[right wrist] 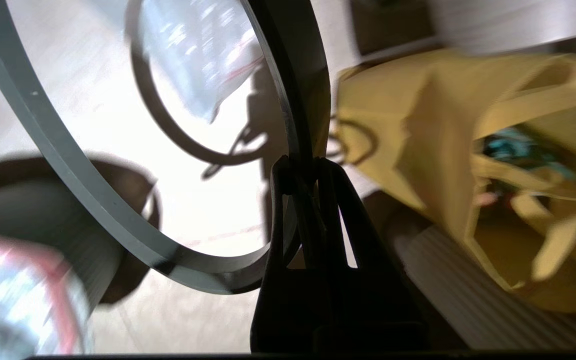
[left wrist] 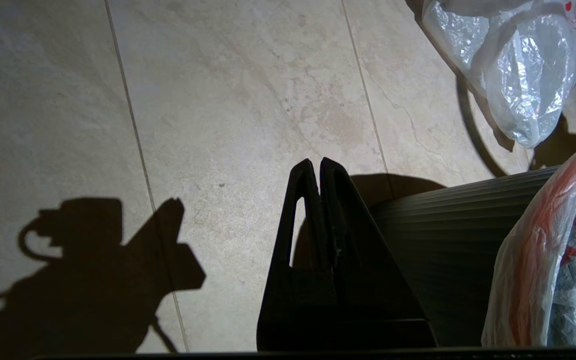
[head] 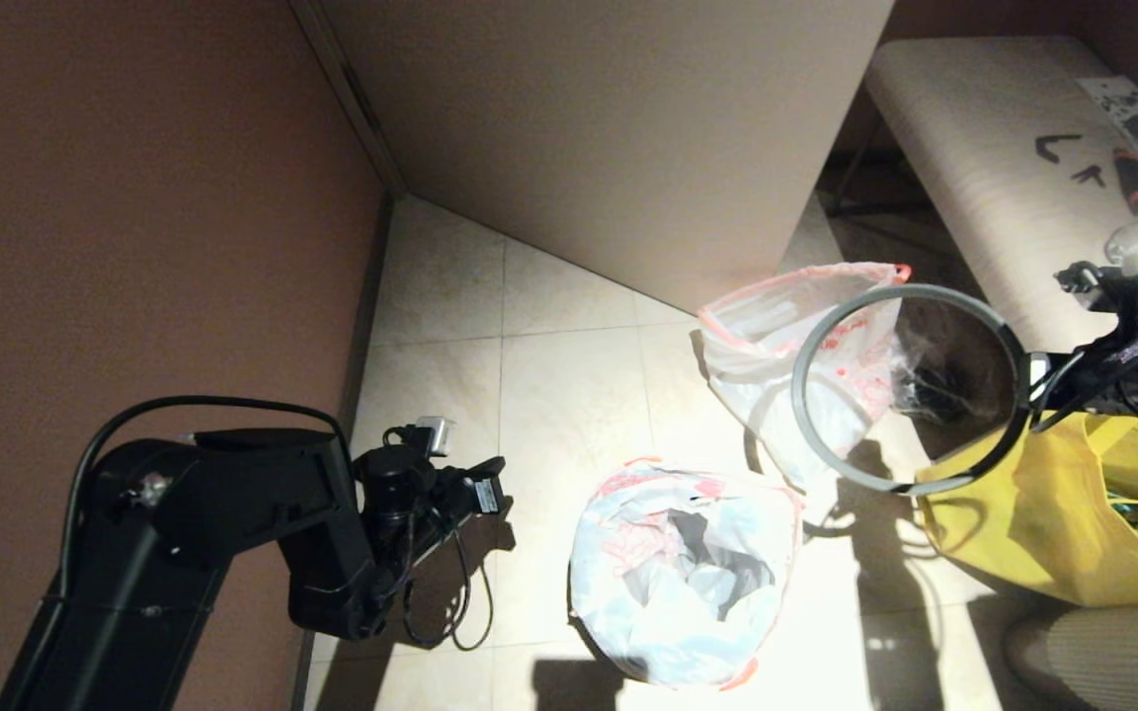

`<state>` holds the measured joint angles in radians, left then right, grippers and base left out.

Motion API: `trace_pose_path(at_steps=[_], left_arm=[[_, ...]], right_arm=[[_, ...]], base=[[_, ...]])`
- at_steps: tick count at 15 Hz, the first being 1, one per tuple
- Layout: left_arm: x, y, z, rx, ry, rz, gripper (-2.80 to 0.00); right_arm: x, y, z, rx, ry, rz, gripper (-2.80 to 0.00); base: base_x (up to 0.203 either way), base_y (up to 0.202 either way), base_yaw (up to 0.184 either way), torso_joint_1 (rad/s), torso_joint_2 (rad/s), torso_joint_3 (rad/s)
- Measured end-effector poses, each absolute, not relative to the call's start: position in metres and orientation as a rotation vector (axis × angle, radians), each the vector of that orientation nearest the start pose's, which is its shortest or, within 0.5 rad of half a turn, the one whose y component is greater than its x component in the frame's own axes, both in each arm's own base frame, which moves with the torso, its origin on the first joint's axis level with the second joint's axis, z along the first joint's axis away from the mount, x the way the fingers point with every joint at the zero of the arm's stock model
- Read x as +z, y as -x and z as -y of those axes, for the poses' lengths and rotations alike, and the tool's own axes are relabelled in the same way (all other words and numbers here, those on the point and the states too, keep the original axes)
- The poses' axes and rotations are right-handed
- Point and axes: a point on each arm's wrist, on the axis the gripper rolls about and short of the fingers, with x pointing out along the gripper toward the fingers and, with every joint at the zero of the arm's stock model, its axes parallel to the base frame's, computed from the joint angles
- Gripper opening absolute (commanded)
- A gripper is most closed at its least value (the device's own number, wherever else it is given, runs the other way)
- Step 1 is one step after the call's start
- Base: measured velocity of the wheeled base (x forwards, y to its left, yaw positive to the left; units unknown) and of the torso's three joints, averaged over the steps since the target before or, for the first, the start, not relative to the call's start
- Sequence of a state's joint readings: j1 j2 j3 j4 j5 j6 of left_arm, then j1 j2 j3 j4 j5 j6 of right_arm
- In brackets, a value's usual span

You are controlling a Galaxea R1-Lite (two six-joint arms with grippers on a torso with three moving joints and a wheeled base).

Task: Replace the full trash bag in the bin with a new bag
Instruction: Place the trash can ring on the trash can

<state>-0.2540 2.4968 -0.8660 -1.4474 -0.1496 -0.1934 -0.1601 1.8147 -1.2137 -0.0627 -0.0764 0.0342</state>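
The grey bin (left wrist: 468,225) stands on the tiled floor, its mouth draped with the slack new bag (head: 683,573), whose red-orange hem is folded over the outside. Only folds show inside it. The thin grey hoop (head: 798,395) hangs tilted in the air to the bin's right, and my right gripper (head: 1028,390) is shut on its edge (right wrist: 303,165). Behind the hoop the full trash bag (head: 776,336) sits on the floor. My left gripper (head: 492,484) is shut and empty, low to the bin's left, with its fingertips (left wrist: 316,165) near the ribbed bin wall.
A yellow fabric tote (head: 1053,513) stands right of the bin, under my right arm. A small clear bag with dark items (head: 925,390) lies beside the full bag. A pale bench (head: 974,148) is at the back right, and a brown wall (head: 134,197) at the left.
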Motion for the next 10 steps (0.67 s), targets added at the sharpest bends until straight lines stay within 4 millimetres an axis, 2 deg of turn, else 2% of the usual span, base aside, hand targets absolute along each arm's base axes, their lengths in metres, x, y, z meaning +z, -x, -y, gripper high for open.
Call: trace_pose_path(at_steps=[2, 5, 7, 10], left_arm=[[-0.018, -0.391, 0.105, -0.383, 0.179, -0.222, -2.8], [-0.018, -0.391, 0.106, -0.383, 0.178, -0.224, -2.8], [-0.019, -0.391, 0.106, -0.385, 0.178, -0.226, -2.8], [-0.02, -0.388, 0.108, -0.399, 0.177, -0.238, -2.8]], right_arm=[[0.205, -0.346, 0.066, -0.287, -0.133, -0.493, -2.8], [0.208, -0.339, 0.063, -0.264, -0.223, -0.527, -2.8], [0.212, -0.331, 0.053, -0.202, -0.279, -0.566, -2.8], [0.217, -0.321, 0.027, -0.052, -0.346, -0.633, -2.8]], base=[[0.0, 0.0, 0.0, 0.0, 0.0, 0.0], [0.0, 0.0, 0.0, 0.0, 0.0, 0.0], [0.0, 0.0, 0.0, 0.0, 0.0, 0.0], [0.0, 0.0, 0.0, 0.0, 0.0, 0.0]])
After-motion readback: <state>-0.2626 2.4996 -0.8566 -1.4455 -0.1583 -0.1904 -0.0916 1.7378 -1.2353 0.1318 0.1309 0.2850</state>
